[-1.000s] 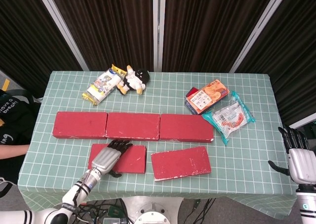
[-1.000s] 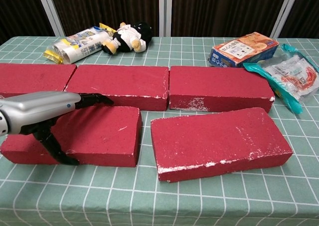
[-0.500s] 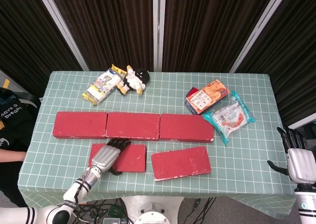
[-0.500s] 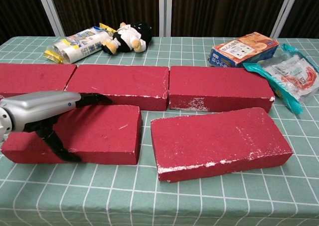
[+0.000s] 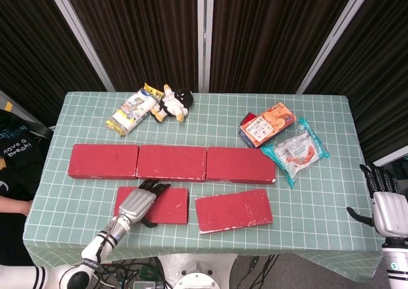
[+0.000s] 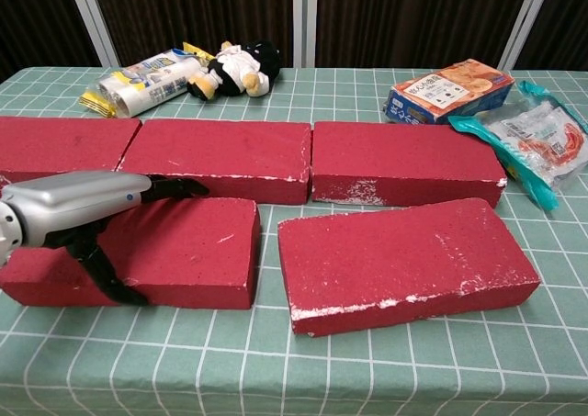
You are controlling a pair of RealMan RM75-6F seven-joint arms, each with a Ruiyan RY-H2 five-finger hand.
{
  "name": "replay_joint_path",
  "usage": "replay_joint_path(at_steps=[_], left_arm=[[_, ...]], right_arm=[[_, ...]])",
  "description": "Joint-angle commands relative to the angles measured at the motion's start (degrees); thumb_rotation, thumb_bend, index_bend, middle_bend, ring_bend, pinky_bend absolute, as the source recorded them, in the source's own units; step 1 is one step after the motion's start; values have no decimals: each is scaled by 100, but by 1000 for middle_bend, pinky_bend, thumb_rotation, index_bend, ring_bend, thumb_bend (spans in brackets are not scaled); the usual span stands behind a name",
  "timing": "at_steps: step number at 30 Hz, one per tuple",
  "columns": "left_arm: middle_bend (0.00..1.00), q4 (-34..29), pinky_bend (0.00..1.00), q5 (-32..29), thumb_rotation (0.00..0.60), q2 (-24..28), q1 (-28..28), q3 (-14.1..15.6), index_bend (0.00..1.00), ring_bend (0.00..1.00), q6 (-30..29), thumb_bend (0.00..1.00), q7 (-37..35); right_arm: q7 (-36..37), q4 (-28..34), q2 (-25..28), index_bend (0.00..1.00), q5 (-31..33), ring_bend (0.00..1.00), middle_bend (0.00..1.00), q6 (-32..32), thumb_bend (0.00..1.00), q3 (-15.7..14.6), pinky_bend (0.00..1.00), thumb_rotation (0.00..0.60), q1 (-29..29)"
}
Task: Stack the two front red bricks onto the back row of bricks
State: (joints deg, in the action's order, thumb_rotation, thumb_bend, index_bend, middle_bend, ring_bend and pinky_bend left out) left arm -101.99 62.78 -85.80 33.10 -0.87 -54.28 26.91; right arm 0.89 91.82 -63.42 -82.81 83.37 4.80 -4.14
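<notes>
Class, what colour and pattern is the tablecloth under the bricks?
Pale green tablecloth with a white grid; clearest in the head view.

No print on the snack packs [image 5: 278, 134] is readable.

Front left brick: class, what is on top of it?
The left hand lies over the front left brick, fingers reaching its back edge, thumb down the front face. The brick's top under the hand is hidden; nothing else sits on it.
</notes>
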Motion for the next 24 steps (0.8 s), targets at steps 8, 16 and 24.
replay_joint_path(at_steps=[8,16,24], left_arm=[[197,-81,0,335,600,68,-66,73,131,0,-264,52,-185],[200,-629,0,831,600,590,-202,111,146,0,-675,53,-282],[200,-927,0,539,600,1559,116,-478,143,0,-424,53,-706]], right_arm=[[-23,11,-6,0,2,0,0,13,70,1,0,600,5],[-27,47,26,0,11,0,0,55,70,21,0,600,21],[-77,164,101,0,-6,0,0,128,70,48,0,600,37]])
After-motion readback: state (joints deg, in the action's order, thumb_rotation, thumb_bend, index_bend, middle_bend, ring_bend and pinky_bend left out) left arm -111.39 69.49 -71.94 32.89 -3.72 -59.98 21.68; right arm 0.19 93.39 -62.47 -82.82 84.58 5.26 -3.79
